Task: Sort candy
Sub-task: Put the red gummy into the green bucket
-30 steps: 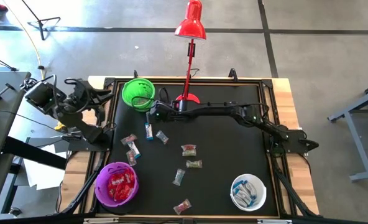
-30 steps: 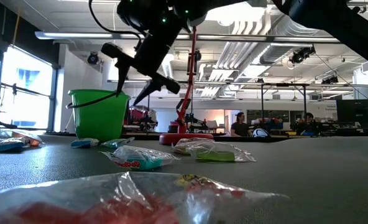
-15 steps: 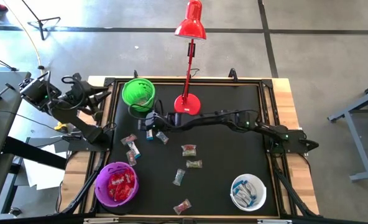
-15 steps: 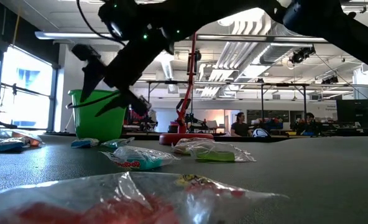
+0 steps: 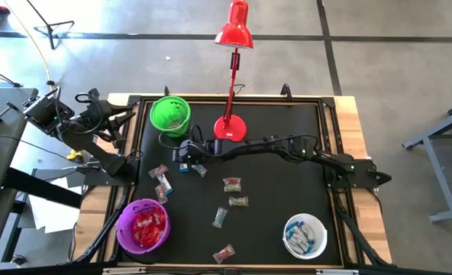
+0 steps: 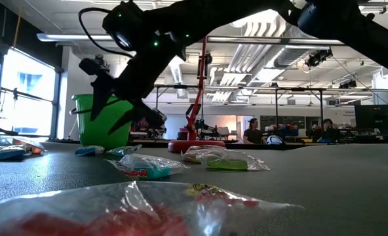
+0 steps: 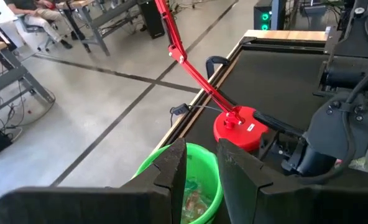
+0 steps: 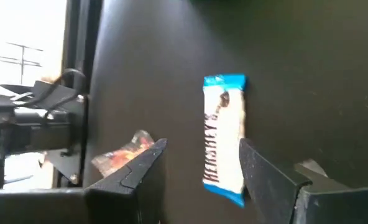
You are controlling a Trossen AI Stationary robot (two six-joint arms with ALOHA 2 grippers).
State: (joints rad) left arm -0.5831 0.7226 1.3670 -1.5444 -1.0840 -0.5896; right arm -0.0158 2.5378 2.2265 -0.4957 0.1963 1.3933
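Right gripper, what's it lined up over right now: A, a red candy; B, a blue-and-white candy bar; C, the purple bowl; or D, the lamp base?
B: in the right wrist view the open right gripper frames the blue-and-white candy bar lying on the black mat between its fingers.

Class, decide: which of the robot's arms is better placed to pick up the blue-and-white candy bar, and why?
Right. The right gripper hangs open directly over the blue-and-white candy bar, fingers either side. The left gripper waits off the mat's edge near the green bowl.
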